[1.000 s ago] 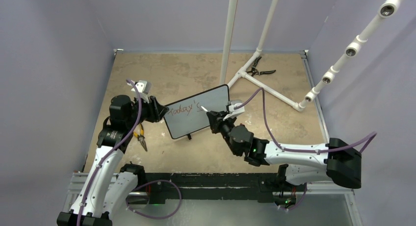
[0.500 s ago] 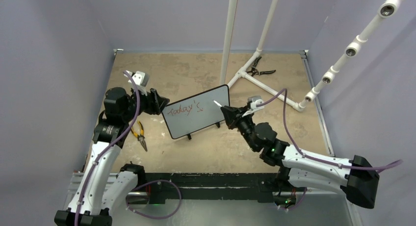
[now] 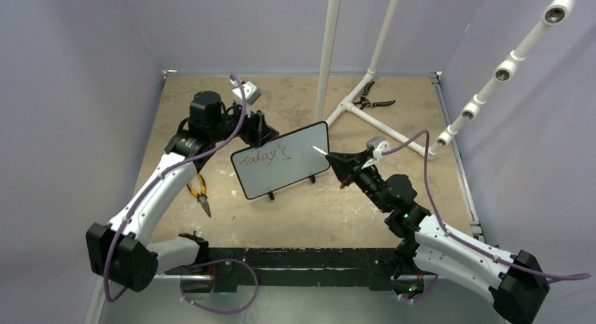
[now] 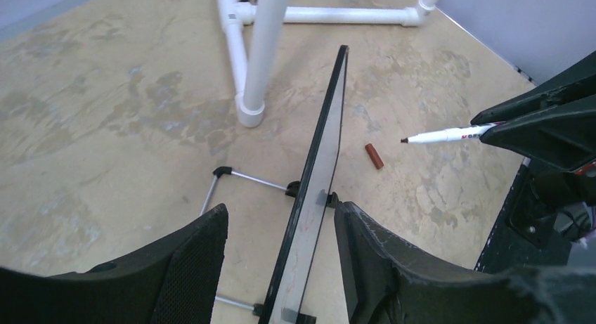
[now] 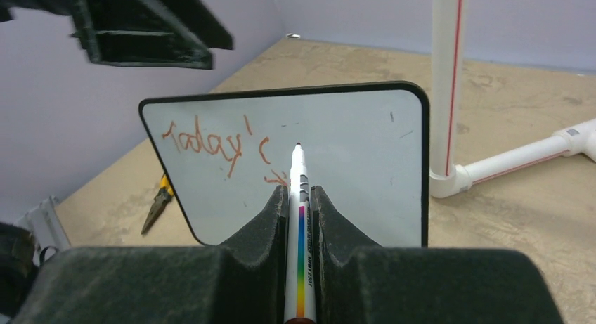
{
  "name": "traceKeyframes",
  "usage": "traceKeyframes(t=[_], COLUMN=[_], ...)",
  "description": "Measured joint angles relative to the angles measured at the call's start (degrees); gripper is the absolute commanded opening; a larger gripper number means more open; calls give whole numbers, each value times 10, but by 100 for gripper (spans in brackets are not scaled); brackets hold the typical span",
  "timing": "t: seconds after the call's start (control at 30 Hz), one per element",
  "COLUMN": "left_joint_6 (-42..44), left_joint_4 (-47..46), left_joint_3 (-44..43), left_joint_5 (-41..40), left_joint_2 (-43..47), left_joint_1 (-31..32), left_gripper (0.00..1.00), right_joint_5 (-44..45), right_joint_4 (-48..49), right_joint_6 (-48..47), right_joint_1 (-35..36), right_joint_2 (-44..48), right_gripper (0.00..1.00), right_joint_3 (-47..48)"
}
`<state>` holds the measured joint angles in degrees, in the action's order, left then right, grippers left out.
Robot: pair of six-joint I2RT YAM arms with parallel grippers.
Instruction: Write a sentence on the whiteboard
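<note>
Whiteboard [image 3: 281, 162] stands upright on bench [image 3: 302, 211], bearing sentence [image 3: 263, 157] "Today's". Left gripper [image 4: 281, 225]: jaws open, above the board's top edge. Right gripper [image 5: 299, 197]: jaws clamped on marker [image 5: 301, 180], tip just off the board's face. Pipe frame [image 3: 379, 120] behind the board; yellow pliers [image 3: 200, 190] to its left; red cap [image 4: 374, 156] before it.

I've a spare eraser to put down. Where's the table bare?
Bare: on the tan tabletop, the near strip between the yellow-handled pliers and the right arm, and the far-left corner. Crowded: around the black-framed whiteboard, and far right by the white pipe frame and black pliers.
</note>
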<state>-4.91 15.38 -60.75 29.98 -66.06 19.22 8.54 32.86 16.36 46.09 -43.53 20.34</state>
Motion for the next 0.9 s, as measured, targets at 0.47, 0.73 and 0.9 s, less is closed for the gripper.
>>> traceKeyframes(t=[0.47,0.73,0.9], left_joint_6=[46,46,46], left_joint_4=[-30,-49,-55], left_joint_3=[-38,-36,-32], left_joint_5=[103,131,139], left_joint_2=[-139,-144,-152], left_joint_1=[11,11,11], left_gripper=[57,47,45], right_joint_5=[-154,-140,-121], right_joint_4=[101,123,121], right_joint_6=[-29,-37,-39], right_joint_1=[-30,-30,-30], right_joint_2=[-119,-130,-155], right_gripper=[0,0,0], right_joint_3=[2,2,8])
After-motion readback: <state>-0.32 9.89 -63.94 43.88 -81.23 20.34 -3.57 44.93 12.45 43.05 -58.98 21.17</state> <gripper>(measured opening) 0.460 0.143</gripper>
